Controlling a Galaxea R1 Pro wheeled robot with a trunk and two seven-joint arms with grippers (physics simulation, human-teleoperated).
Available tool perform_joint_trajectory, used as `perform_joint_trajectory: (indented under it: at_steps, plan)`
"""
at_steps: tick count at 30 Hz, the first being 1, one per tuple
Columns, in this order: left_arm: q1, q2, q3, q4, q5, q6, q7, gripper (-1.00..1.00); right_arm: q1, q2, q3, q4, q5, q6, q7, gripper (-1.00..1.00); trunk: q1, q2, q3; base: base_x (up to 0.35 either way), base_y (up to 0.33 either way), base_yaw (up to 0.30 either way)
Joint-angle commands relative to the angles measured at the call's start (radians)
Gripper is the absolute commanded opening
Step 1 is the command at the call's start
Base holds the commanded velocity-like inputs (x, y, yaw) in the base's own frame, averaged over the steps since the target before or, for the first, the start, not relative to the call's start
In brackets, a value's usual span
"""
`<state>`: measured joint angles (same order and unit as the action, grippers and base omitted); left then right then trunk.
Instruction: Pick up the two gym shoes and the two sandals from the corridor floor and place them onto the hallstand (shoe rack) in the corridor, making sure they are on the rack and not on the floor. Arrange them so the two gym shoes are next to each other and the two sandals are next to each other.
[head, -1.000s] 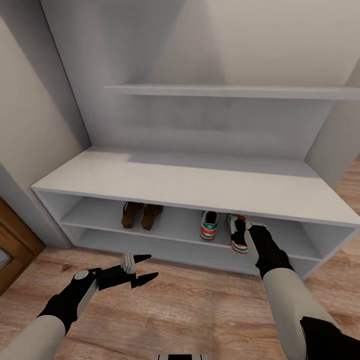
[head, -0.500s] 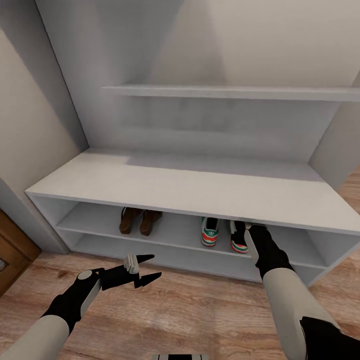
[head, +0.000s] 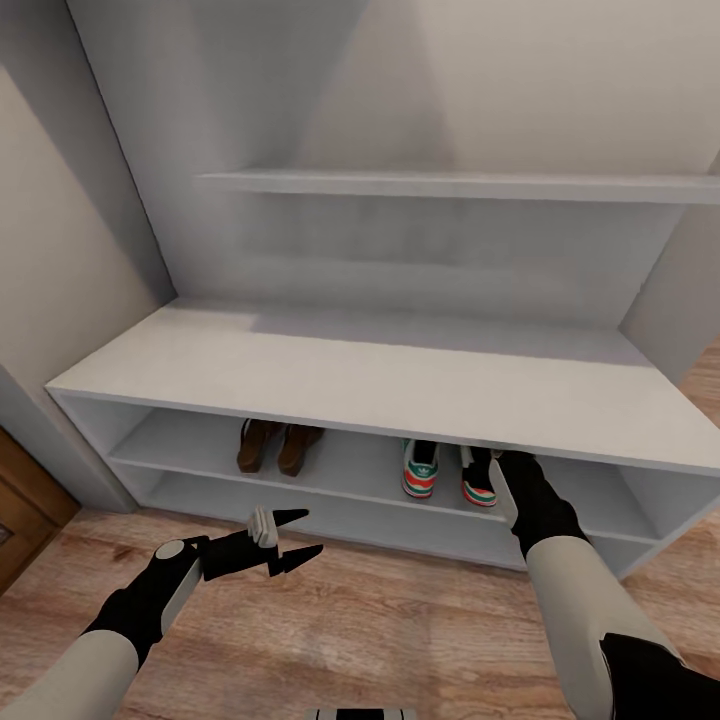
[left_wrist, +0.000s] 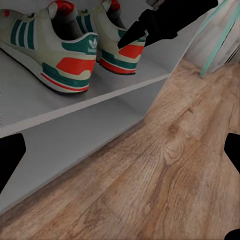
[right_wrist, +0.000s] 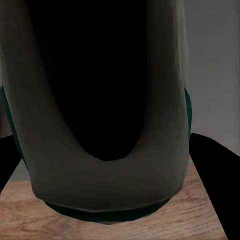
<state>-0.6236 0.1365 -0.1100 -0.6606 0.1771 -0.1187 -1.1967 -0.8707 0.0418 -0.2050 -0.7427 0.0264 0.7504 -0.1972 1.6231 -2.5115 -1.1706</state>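
The two gym shoes (head: 421, 468) stand side by side on the middle tier of the hallstand (head: 380, 372), heels facing me. My right gripper (head: 497, 464) reaches under the bench top and is shut on the right gym shoe (head: 477, 481); its dark opening and pale collar (right_wrist: 105, 185) show close up. The left wrist view shows both shoes (left_wrist: 55, 50) on the tier, with the right gripper (left_wrist: 160, 20) at the far one. The two sandals (head: 270, 446) sit together on the same tier, further left. My left gripper (head: 308, 531) hangs open over the corridor floor (head: 400, 620), holding nothing.
A floating shelf (head: 450, 185) crosses the back panel above the bench. The lower tier (head: 330, 512) lies just above the floor. A brown wooden panel (head: 20, 505) stands at the far left beside the wall.
My right gripper has carried the right gym shoe deeper onto the tier, nearly level with the other shoe. The head view has shifted a little. The left arm has barely moved.
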Motion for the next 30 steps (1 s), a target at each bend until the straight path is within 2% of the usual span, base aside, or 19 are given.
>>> perform_joint_trajectory:
  at_steps: [1, 12, 13, 30]
  plan:
    - [-0.001, 0.001, -0.007, 0.001, 0.007, -0.010, 0.002, 1.00, -0.001, 0.001, -0.003, -0.001, 0.003, 0.004, -0.001, -1.00, 0.000, 0.000, -0.001, 0.002, 0.000, 0.000]
    - [-0.001, 0.001, -0.007, 0.001, 0.007, -0.010, 0.002, 1.00, -0.001, 0.001, -0.004, -0.001, 0.003, 0.004, -0.001, -1.00, 0.000, 0.000, -0.001, 0.000, 0.000, 0.000]
    - [-0.001, 0.001, -0.007, 0.001, 0.007, -0.010, 0.002, 1.00, -0.001, 0.001, -0.003, -0.001, 0.003, 0.004, -0.001, 1.00, 0.000, 0.000, -0.001, 0.000, 0.000, 0.000]
    - [-0.001, 0.001, -0.007, 0.001, 0.007, -0.010, 0.002, 1.00, -0.001, 0.001, -0.003, -0.001, 0.002, 0.004, -0.001, 1.00, 0.000, 0.000, -0.001, 0.000, 0.000, 0.000]
